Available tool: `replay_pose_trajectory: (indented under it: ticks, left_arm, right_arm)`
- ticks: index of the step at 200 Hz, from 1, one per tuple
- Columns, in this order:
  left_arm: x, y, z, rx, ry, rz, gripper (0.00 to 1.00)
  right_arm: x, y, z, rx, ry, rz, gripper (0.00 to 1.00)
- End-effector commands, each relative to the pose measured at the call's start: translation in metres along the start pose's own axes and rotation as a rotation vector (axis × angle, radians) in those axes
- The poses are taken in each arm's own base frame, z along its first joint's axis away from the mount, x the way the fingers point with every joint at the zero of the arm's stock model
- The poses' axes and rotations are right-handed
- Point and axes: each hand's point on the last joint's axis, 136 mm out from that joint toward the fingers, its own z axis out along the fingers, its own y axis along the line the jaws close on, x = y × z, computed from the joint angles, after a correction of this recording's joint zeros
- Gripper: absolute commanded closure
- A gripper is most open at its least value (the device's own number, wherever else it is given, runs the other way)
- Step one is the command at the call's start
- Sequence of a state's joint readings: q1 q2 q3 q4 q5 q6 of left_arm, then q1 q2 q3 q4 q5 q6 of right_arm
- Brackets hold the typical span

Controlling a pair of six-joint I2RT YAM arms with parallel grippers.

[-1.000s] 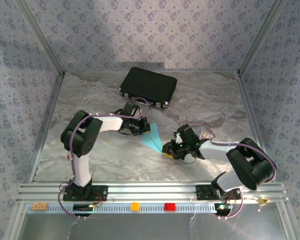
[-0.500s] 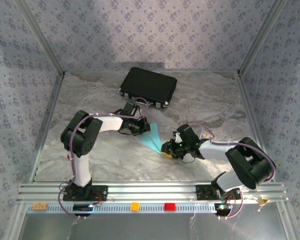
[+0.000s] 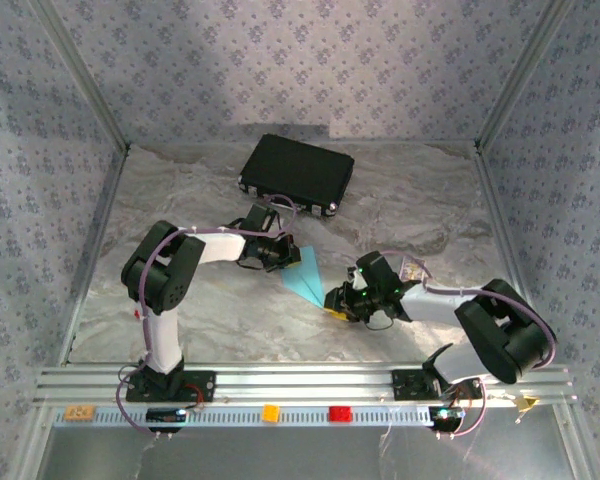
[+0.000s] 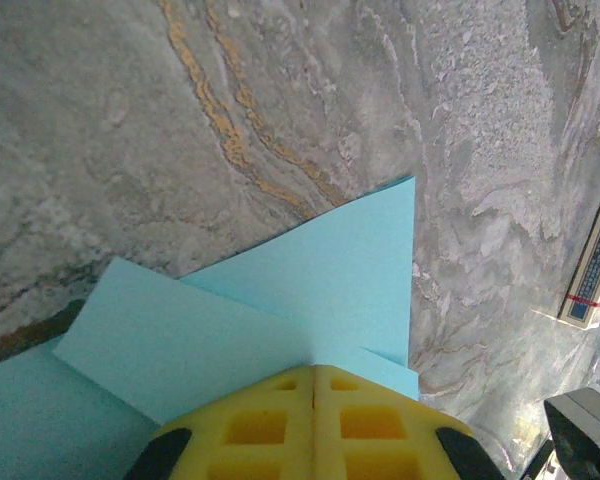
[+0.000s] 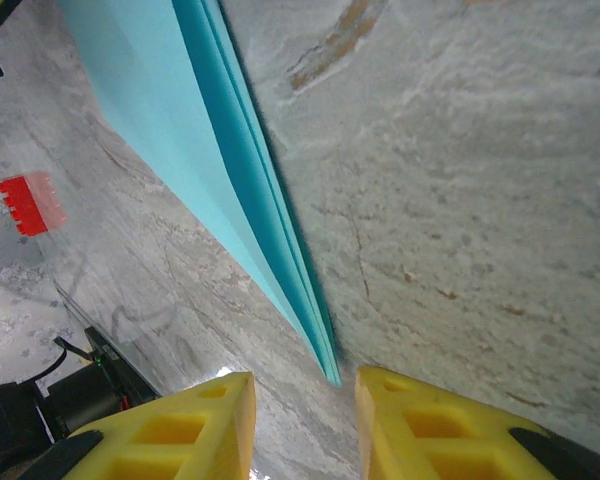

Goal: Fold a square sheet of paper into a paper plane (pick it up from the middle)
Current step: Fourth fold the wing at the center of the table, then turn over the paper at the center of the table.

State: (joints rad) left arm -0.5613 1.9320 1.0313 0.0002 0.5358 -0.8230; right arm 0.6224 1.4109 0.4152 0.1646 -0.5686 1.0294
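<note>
Light-blue paper folded into a slim, pointed paper plane [image 3: 305, 278] lies on the grey marbled table [image 3: 180, 210], between the two grippers and nearer than the black case [image 3: 297, 174]. No writing can be read anywhere. A small label [image 4: 590, 265] with a blue panel and a red band sits at the edge of the left wrist view, its print too small to make out. A red brick [image 5: 30, 203] bears no text.

The plane shows stacked layers, sharp creases and a narrow tip. The left gripper [image 4: 313, 372] has its yellow fingers pressed together on the plane's wide end. The right gripper [image 5: 305, 385] stands with jaws apart, the tip pointing into the gap, ungripped.
</note>
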Motion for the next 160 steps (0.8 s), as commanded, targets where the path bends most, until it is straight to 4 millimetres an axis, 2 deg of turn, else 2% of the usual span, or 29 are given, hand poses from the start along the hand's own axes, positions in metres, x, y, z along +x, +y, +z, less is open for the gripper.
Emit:
replay_pose_trajectory:
  ticks: [1,38,109,160]
  left_arm:
    - [0.010,0.030,0.002,-0.086,0.028,-0.066,1.00]
    - [0.010,0.030,0.002,-0.085,0.027,-0.067,1.00]
    - [0.010,0.026,0.001,-0.068,0.028,-0.064,1.00]
    - [0.010,0.024,0.000,-0.063,0.026,-0.063,1.00]
  right_arm:
    - [0.009,-0.002,0.006,0.012,0.051,0.026,0.67]
    - [-0.002,0.010,0.012,-0.019,0.028,0.017,0.69]
    - [-0.023,0.025,0.007,-0.058,-0.057,-0.024,0.68]
    - [-0.028,0.024,0.006,-0.059,-0.083,-0.048,0.68]
